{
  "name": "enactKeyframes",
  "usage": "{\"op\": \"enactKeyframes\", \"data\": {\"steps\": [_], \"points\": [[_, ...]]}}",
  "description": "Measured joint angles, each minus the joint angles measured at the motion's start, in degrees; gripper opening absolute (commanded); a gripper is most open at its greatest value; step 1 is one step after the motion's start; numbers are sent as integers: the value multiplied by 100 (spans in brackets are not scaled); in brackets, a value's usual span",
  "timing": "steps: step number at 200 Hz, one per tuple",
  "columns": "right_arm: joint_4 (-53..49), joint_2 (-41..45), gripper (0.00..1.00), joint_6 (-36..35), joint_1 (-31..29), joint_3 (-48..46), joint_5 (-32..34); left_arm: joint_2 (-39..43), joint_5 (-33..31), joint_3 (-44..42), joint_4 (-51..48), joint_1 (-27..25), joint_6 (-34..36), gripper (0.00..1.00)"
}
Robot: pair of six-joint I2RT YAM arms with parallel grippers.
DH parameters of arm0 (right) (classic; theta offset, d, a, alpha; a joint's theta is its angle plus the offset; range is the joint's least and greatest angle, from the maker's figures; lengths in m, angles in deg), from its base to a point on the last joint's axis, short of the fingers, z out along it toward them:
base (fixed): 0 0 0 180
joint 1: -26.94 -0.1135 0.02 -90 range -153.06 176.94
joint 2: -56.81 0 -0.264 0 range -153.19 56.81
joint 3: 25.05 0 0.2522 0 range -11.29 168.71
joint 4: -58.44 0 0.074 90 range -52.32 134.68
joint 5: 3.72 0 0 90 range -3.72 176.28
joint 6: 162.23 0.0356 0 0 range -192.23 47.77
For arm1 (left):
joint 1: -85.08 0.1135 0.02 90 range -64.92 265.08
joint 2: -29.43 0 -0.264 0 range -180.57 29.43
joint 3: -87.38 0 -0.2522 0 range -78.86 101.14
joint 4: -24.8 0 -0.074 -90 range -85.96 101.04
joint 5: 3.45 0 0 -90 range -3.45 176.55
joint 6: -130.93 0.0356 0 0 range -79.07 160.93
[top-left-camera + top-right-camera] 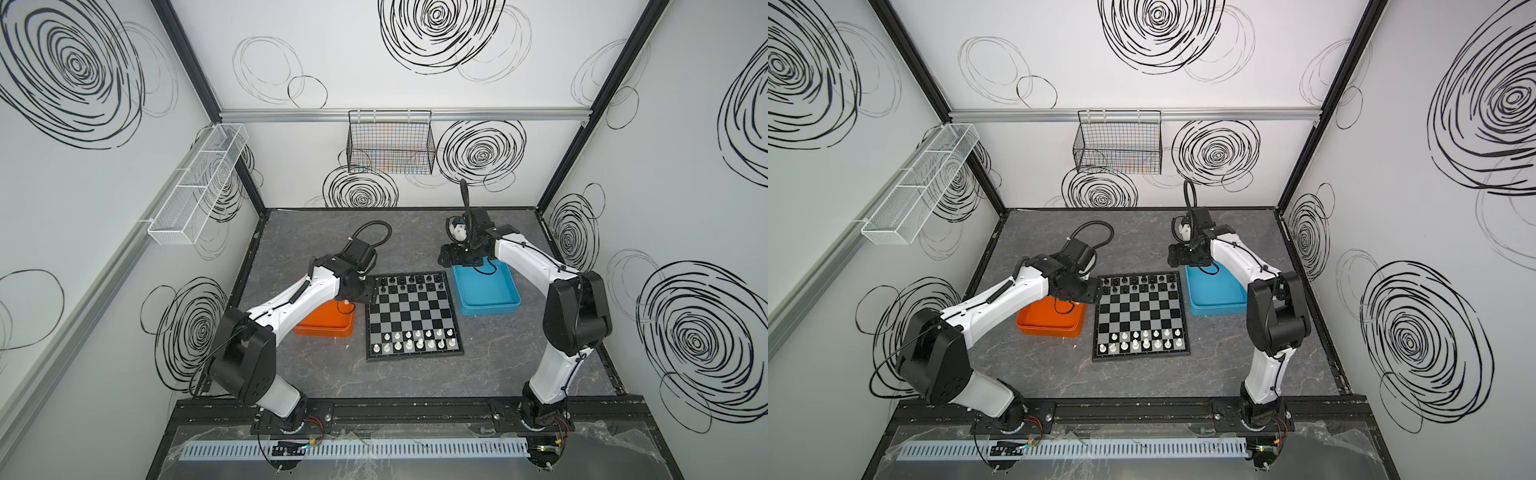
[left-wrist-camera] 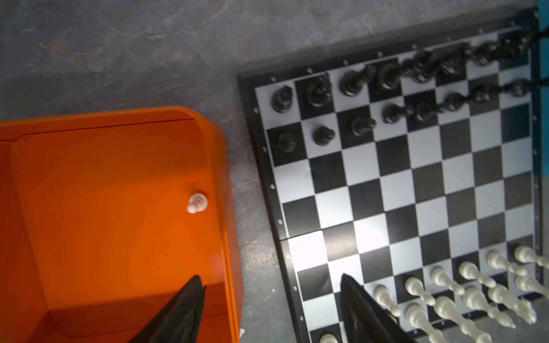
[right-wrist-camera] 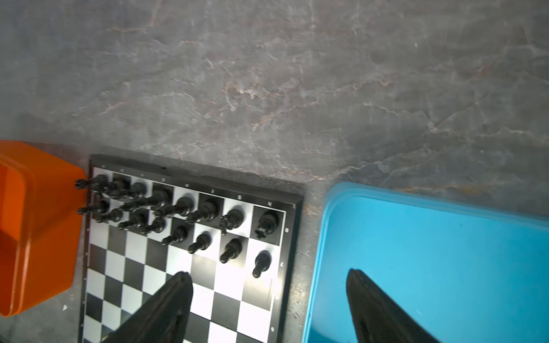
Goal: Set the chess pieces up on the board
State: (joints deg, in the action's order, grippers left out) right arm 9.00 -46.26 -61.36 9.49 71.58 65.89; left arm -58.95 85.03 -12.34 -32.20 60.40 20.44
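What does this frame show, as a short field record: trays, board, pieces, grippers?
orange tray: holds one white pawn
blue tray: no piece visible
board: lies between both trays
black pieces: fill the far two rows
white pieces: near two rows, pawn row lacks one at its left end
left gripper: jaws open, holding nothing
right gripper: jaws open, holding nothing
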Motion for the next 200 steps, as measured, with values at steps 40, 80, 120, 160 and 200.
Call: {"op": "enactKeyframes", "data": {"steps": [40,80,120,160,200], "points": [[129,55,85,-44,-122,-11,-155,-59,-9,-26,245,817,173,89],[131,55,85,-66,-140,-11,-177,-446,-31,-66,498,1119,234,100],[131,55,86,-68,-140,-11,-170,-638,-37,-243,693,1167,229,99],[127,48,86,-68,-140,-11,-164,-675,-42,-466,876,1329,199,99],[118,-26,86,-79,-140,-11,-136,-776,-28,-540,992,1362,181,96]]}}
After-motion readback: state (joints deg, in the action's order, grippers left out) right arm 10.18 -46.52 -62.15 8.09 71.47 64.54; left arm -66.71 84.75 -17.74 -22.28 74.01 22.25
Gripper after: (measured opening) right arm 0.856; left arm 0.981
